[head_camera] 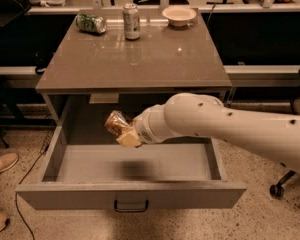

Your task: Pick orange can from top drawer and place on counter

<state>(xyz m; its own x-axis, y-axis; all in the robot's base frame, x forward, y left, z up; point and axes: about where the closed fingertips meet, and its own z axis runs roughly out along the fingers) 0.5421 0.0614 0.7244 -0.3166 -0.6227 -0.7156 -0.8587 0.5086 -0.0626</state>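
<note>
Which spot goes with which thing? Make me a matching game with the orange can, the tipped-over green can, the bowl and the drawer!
1 orange can
2 tipped green can
3 bowl
4 top drawer

A pulled open
B standing at the back right of the counter
C held in the gripper, above the top drawer
D lying at the back left of the counter

Pairs: 1-C, 2-D, 3-B, 4-A
</note>
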